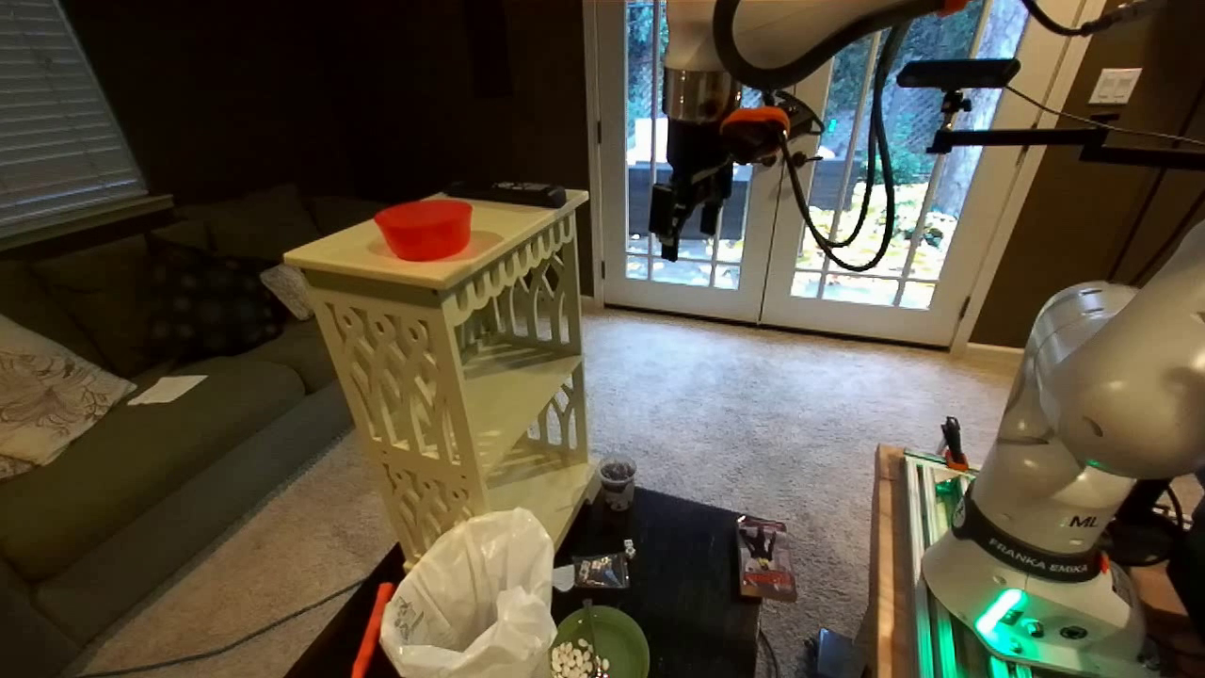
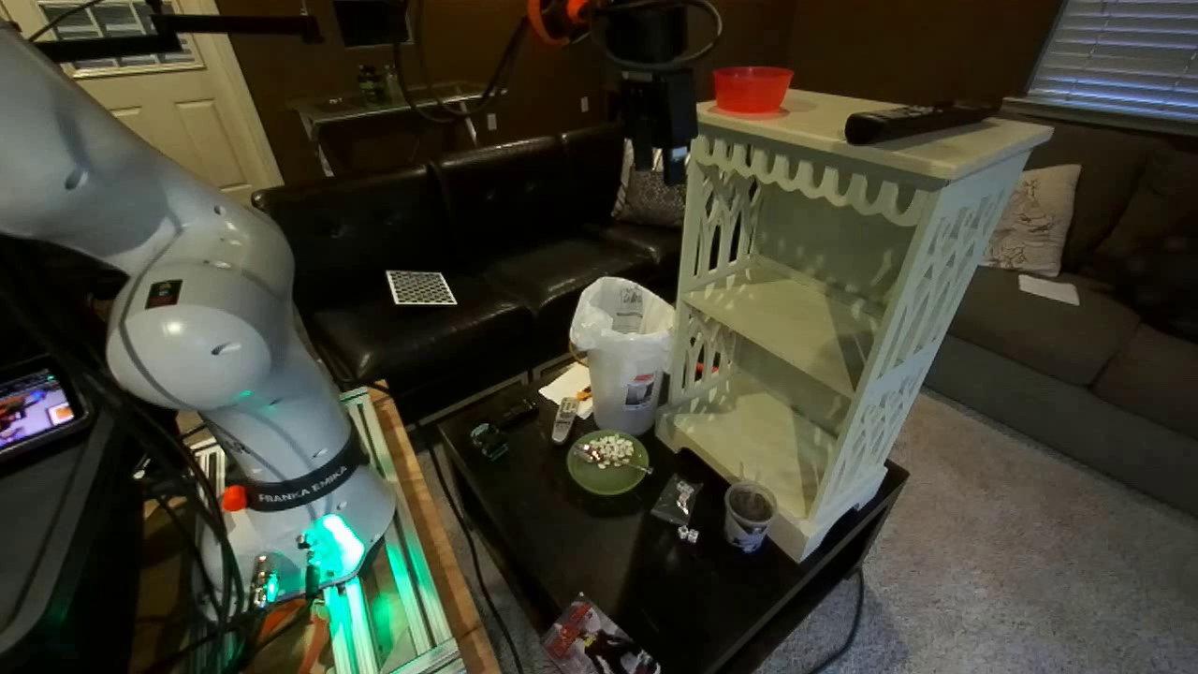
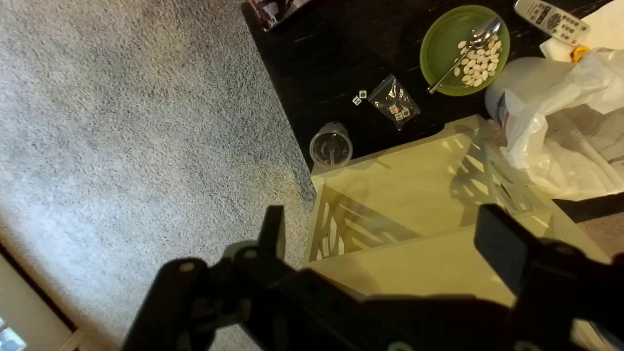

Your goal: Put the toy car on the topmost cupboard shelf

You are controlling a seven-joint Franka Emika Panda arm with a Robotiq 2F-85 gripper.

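My gripper (image 1: 690,235) is open and empty, at about the height of the cabinet top and in front of the cabinet's open side. It also shows in an exterior view (image 2: 672,167). In the wrist view its fingers (image 3: 380,217) are wide apart with nothing between them. The cream-white cabinet (image 2: 945,243) has lattice sides. Its topmost inner shelf (image 2: 786,318) is bare in what shows; it also appears in an exterior view (image 1: 518,386) and below the fingers in the wrist view (image 3: 419,265). I cannot make out a toy car in any view.
A red bowl (image 1: 424,231) and a black device (image 2: 913,122) sit on the cabinet top. On the dark table (image 2: 599,552) are a bagged bin (image 2: 622,374), a green plate (image 2: 604,482), a cup (image 2: 749,515), a small plastic bag (image 2: 676,501) and a small dark object (image 2: 489,440).
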